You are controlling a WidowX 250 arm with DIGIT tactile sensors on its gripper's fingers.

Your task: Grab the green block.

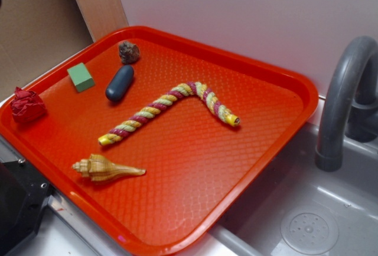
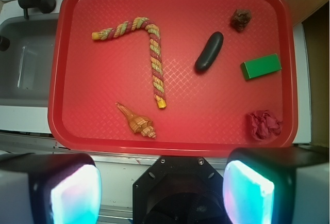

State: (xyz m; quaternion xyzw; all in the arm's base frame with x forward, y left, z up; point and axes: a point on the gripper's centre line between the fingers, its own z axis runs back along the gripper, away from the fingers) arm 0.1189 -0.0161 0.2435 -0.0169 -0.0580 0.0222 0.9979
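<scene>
Wrist view looks straight down on a red tray (image 2: 170, 136) from above its near edge. The gripper (image 2: 162, 190) sits at the bottom of the picture, clear of the tray, with its two pads (image 2: 76, 197) spread wide apart and nothing between them: the jaws are released.

The green block (image 2: 261, 66) lies on the tray floor near the right rim, flat and untouched. Just beside it toward the tray centre is a dark blue capsule (image 2: 209, 51); a brown rock (image 2: 241, 19) sits beyond it, and a red paper ball (image 2: 264, 124) lies on the nearer side. All three are apart from the block, not touching it. A twisted rope (image 2: 152, 59) and a seashell (image 2: 137, 122) lie well apart on the left half.

In the exterior view the green block (image 1: 80, 76) appears close to the far-left corner of the tray (image 1: 177, 209), between the red paper ball (image 1: 26, 105) and the dark blue capsule (image 1: 120, 82).

Handling judgement: the block looks rigid, light and matte, so it should neither deform nor slip much under pad pressure. Its faces are flat and parallel. Take hold across the narrower pair of side faces, pads square to them, centred along the length. The rim side offers the least clearance; approach from directly above. The textured tray floor may let the block slide if nudged sideways.
</scene>
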